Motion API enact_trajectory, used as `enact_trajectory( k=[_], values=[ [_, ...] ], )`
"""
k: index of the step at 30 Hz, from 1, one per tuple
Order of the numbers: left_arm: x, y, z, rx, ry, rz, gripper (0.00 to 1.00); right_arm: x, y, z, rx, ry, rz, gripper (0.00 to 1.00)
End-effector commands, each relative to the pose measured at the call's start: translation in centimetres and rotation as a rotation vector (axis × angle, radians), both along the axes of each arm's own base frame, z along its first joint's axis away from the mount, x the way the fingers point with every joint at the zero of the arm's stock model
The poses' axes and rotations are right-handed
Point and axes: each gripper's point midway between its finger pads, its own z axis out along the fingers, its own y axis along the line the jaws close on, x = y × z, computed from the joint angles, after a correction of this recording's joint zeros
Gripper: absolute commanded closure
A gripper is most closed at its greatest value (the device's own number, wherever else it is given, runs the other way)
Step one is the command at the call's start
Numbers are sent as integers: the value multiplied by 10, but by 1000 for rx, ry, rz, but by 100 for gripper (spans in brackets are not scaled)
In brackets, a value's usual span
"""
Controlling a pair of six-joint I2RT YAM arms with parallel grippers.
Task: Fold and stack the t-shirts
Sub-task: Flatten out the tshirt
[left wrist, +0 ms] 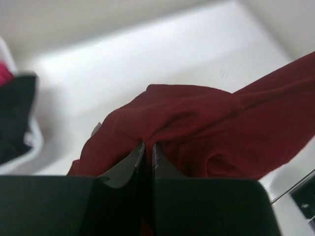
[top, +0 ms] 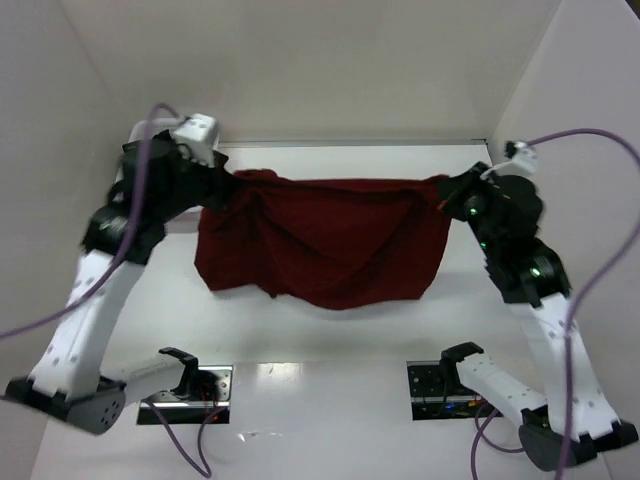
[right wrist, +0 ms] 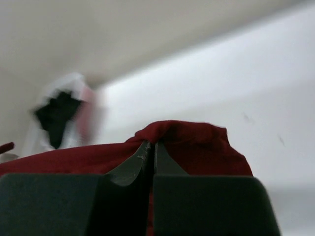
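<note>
Nearest us, the two arm bases (top: 70,395) sit at the front edge of the white surface (top: 330,340). Past them, the maroon t-shirt (top: 330,245) hangs spread out between the arms, with its top edge pulled nearly straight and its lower edge sagging in loose folds toward the surface. We cannot tell whether that edge touches down. The left end effector (left wrist: 148,144) is pinched tight on the shirt's upper left corner, where the cloth bunches around its closed fingers. The right end effector (right wrist: 151,142) is clamped the same way on the upper right corner. Farther off, in the wrist views, we see a blurred white basket (left wrist: 29,145) with the black t-shirt (left wrist: 15,115) inside it, well apart from the maroon one.
</note>
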Motion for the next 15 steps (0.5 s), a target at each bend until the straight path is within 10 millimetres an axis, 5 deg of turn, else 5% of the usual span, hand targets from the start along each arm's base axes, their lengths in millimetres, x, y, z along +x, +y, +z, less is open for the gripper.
enact_trajectory(
  k=[1, 8, 10, 11, 15],
  values=[
    [40, -15, -98, 43, 238, -13, 100, 41, -14, -93, -41, 212, -131, 100],
    [94, -27, -202, 149, 450, -4, 100, 77, -31, -170, -54, 319, -192, 100],
    [113, -30, -208, 169, 444, -3, 100, 87, -27, -178, -45, 329, -185, 100],
    [122, -33, -231, 186, 496, -4, 100, 97, -26, -190, -49, 342, -185, 100],
    [159, -36, -262, 237, 536, 21, 100, 126, -21, -216, -42, 378, -179, 100]
  ],
)
